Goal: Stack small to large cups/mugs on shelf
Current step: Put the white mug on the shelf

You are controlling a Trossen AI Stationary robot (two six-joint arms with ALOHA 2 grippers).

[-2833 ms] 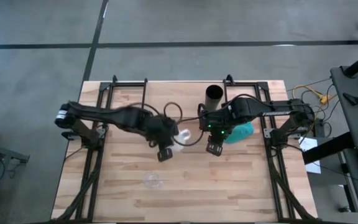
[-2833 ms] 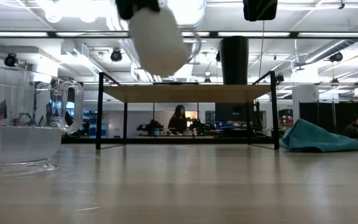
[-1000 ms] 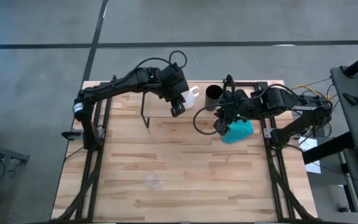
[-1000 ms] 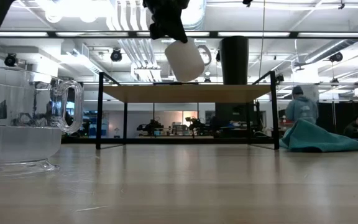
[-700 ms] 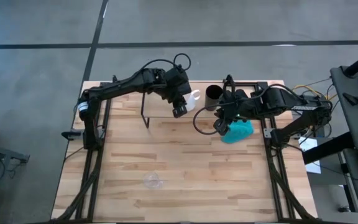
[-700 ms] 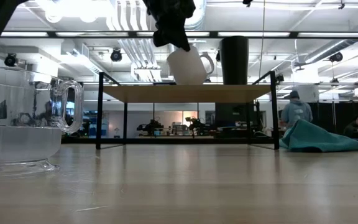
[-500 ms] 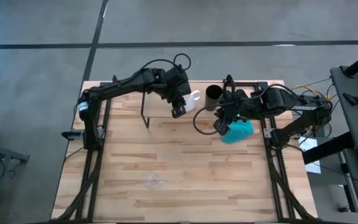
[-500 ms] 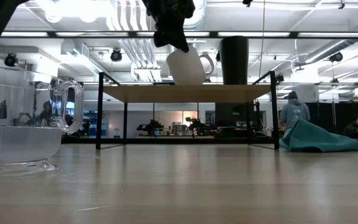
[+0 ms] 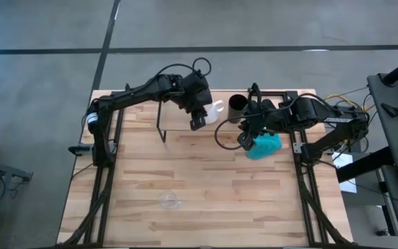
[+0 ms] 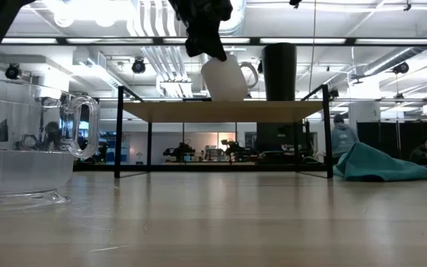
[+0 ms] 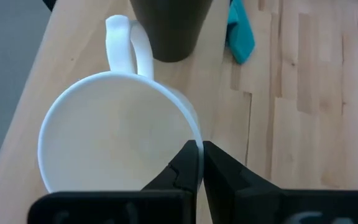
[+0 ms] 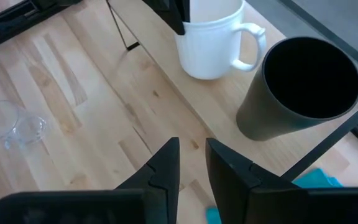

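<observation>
My left gripper [image 9: 209, 112] [image 10: 215, 50] is shut on the white mug [image 9: 217, 108] [image 10: 224, 78] [image 12: 211, 46], which is at the shelf [image 10: 169, 111] [image 12: 225, 106] next to the black cup [image 9: 238, 105] [image 10: 280, 70] [image 12: 303, 87]. The black cup stands on its base on the shelf. The mug's handle [image 11: 126, 43] points at it. The clear glass cup [image 9: 170, 201] [image 10: 21, 141] [image 12: 11, 124] stands on the tabletop by the near edge. My right gripper [image 9: 244, 142] [image 12: 192, 152] hovers, narrowly open, in front of the shelf near the black cup. My left gripper [image 11: 199, 152] pinches the mug's rim [image 11: 194, 132] on the side away from the handle, one finger inside the mug and one outside. The fingers come from above, pointing down. The mug is nearly upright with its base [image 10: 224, 99] at the shelf top; whether it rests there, I cannot tell.
A teal cloth [image 9: 264, 146] [image 10: 380, 165] [image 11: 240, 34] lies on the table on the right, just in front of the shelf, under my right arm. The shelf's black legs [image 10: 117, 133] [image 12: 118, 28] stand on the table. People move in the room behind.
My left gripper has moved a good way toward the shelf and the black cup. The mug, tilted above the shelf a second ago, has come nearly upright and is now at the shelf top beside the black cup.
</observation>
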